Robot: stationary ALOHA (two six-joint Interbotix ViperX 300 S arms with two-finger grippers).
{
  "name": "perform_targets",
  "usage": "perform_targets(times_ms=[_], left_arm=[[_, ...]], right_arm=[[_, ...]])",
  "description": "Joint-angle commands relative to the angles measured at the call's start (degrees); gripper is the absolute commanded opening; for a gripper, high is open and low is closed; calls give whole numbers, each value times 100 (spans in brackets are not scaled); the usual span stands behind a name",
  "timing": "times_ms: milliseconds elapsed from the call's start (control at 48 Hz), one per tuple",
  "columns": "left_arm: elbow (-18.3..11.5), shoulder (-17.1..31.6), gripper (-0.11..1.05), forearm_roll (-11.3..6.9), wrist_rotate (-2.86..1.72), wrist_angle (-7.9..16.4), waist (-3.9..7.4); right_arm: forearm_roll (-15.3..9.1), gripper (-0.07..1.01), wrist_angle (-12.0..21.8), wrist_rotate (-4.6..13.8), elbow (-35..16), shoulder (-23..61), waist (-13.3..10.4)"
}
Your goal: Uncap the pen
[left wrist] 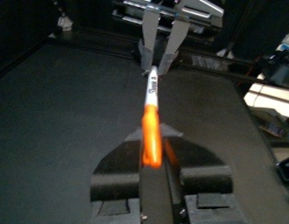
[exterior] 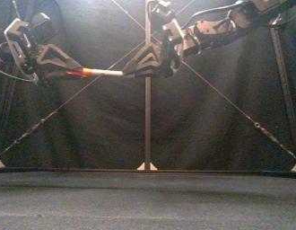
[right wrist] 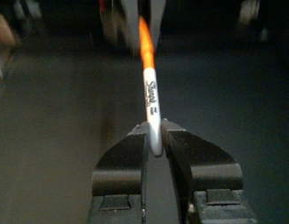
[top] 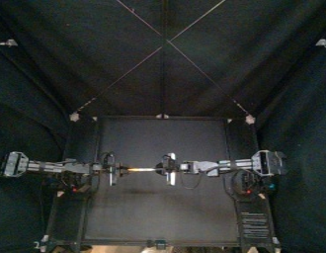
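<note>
Closest to my left wrist camera, the left tool (left wrist: pixel 151 164) is clamped on the orange end of the pen (left wrist: pixel 151 96), and the right tool (left wrist: pixel 160 54) grips its far white end. My right wrist view shows that tool's jaws closed on the white barrel. From the top, the pen lies level above the tabletop (top: pixel 159 212), with the left tool at its 9 o'clock and the right at 3. In the front view I see it held high in the air.

- pen (exterior: pixel 105 72) level, well above bench (top: pixel 152 212), over its mid.
- left fingers (left wrist: pixel 117 179) clamp pen's L end; right fingers (right wrist: pixel 123 166) clamp R end, facing each other.
</note>
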Motion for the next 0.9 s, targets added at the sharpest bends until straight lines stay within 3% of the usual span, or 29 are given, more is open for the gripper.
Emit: perform_targets(times_ms=[21, 458, 896], left_arm=[[-26, -70, 38, 18, 18, -35, 0], [44, -281, 38, 35, 26, -35, 0], [44, -343, 38, 44, 26, -35, 9]], right_arm=[[26, 51, -167, 9, 211, -466, -18], [123, 51, -659, 9, 1107, -1248, -35], [114, 51, -747, 0, 1204, -1301, -35]])
